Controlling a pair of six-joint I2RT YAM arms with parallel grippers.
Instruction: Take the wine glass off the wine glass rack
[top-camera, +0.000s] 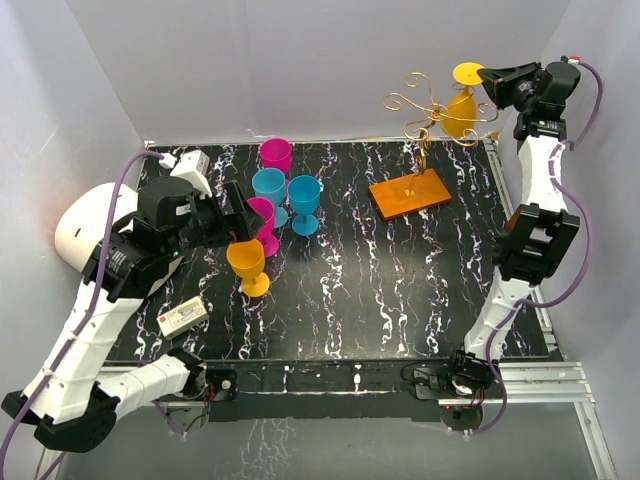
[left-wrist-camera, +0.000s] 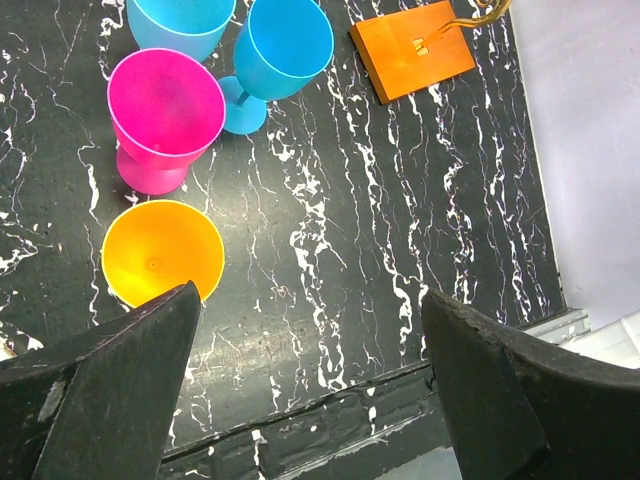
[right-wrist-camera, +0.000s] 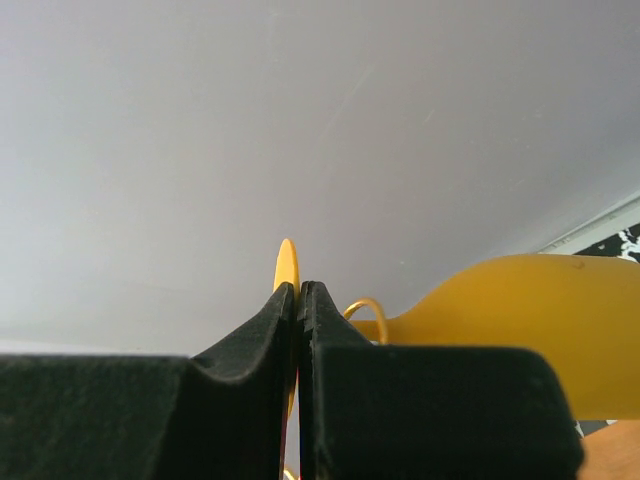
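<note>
The wine glass (top-camera: 460, 113) hung on the far right of the scene, well above the worktop (top-camera: 380, 290), with its orange bowl low and its flat round foot (right-wrist-camera: 287, 265) uppermost. The right fingers (right-wrist-camera: 240, 345) were pressed together on the thin edge of that foot, and the bowl bulged out just to their left. It looked like moulded plastic, so I judged it light, stiff and unlikely to break, though smooth enough to slip. The foot's rim gave only a narrow purchase. A glass pinched there could swing under its own bowl, and the stem just below the foot seemed the surer hold.

Just beyond the fingertips a loop of gold wire showed beside the stem. That was an arm of the wine glass rack (top-camera: 420, 105), whose curls spread away from the fingers. Whether the stem sat inside a curl I could not tell. Below stood its orange base (top-camera: 410, 193).

Far from those fingers, across the worktop, the left fingers (left-wrist-camera: 120, 370) were spread wide and held nothing. They hovered over an orange cup (left-wrist-camera: 163, 250), with a pink cup (left-wrist-camera: 165, 110) and blue cups (left-wrist-camera: 288, 45) beyond.
</note>
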